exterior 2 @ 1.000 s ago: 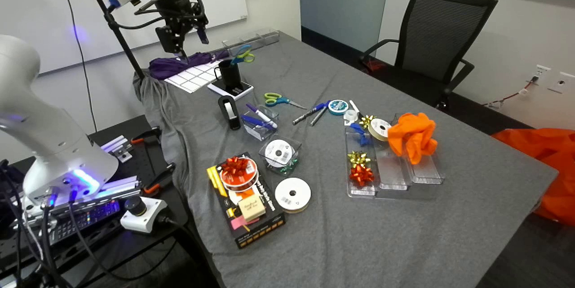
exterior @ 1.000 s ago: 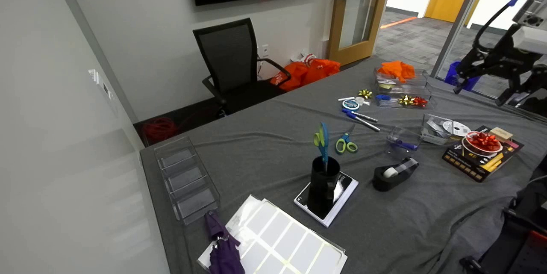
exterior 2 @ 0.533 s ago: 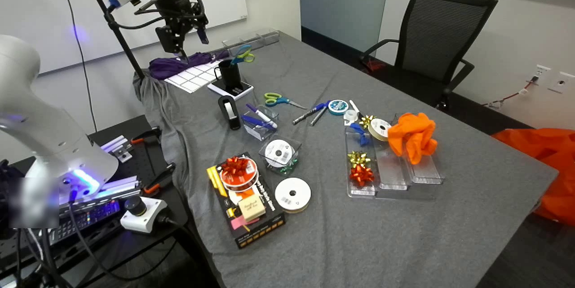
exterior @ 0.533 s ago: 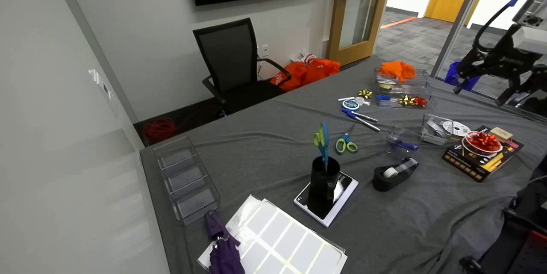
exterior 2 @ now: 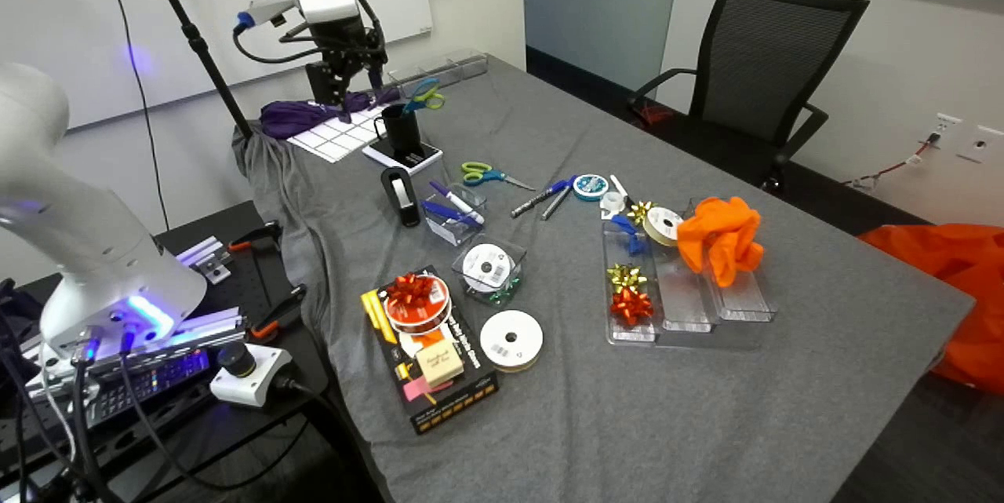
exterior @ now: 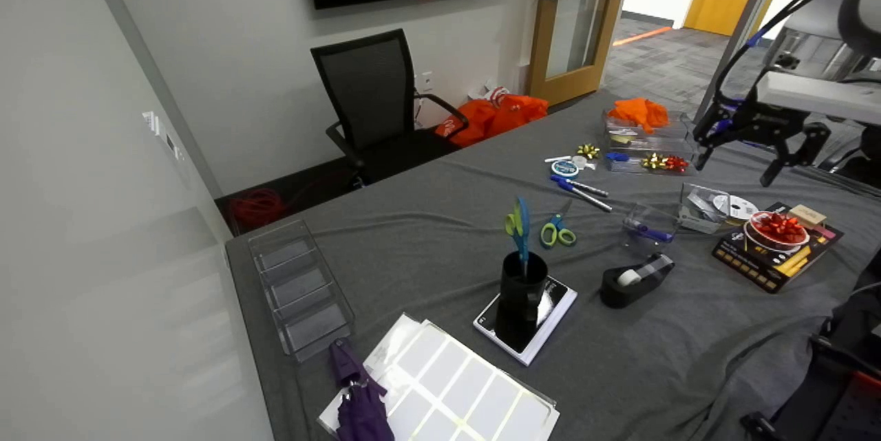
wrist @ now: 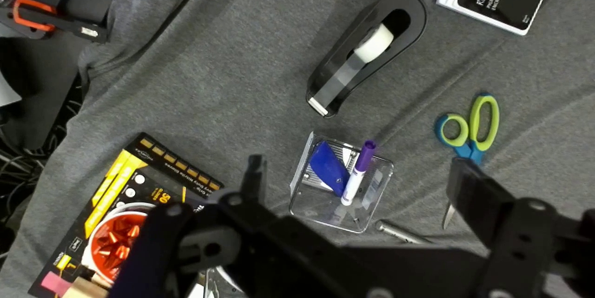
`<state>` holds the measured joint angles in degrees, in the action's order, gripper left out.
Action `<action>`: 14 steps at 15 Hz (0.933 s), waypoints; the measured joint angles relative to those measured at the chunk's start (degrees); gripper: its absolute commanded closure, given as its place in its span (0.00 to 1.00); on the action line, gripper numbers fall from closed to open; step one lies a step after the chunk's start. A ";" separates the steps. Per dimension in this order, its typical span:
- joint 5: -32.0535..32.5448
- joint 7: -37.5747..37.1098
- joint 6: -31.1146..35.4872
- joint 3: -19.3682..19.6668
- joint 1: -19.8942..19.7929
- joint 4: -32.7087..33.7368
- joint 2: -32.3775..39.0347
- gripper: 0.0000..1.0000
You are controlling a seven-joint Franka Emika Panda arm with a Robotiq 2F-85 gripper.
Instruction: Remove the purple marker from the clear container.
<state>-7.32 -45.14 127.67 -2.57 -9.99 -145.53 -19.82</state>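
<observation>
The claw (exterior: 733, 173) has swung nearer the tub (wrist: 320, 205) since half a second ago, fingers (wrist: 474, 191) wide apart, holding nothing. I see the marker (wrist: 355, 179) leaning in the tub, well below the claw, cap over the rim. In the wrist view it shows between the fingertips, its long axis crossing, a little off square, the line they'd close along.

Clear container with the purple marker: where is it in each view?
In an exterior view: clear container, right of centre.
In an exterior view: clear container, just left of centre.
Wrist view: clear container, below and right of centre.
Shared landmark: black tape dispenser near it.
</observation>
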 measured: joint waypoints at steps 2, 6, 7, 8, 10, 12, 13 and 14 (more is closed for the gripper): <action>-0.09 -0.90 1.14 0.12 0.10 2.51 4.81 0.00; -1.43 -0.22 7.89 1.93 0.82 6.34 13.47 0.00; -1.36 -0.20 8.37 2.31 0.93 6.88 14.78 0.00; -1.33 -0.22 8.36 2.51 1.07 6.92 15.08 0.00; -1.33 -0.32 8.27 2.51 1.37 6.92 14.56 0.00; -1.33 -0.34 8.22 2.52 1.51 6.90 14.10 0.00; -1.33 -0.34 8.22 2.52 1.53 6.90 14.05 0.00; -1.33 -0.34 8.22 2.56 1.58 6.90 14.06 0.00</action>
<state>-8.65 -45.48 135.89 -0.01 -8.40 -138.63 -5.76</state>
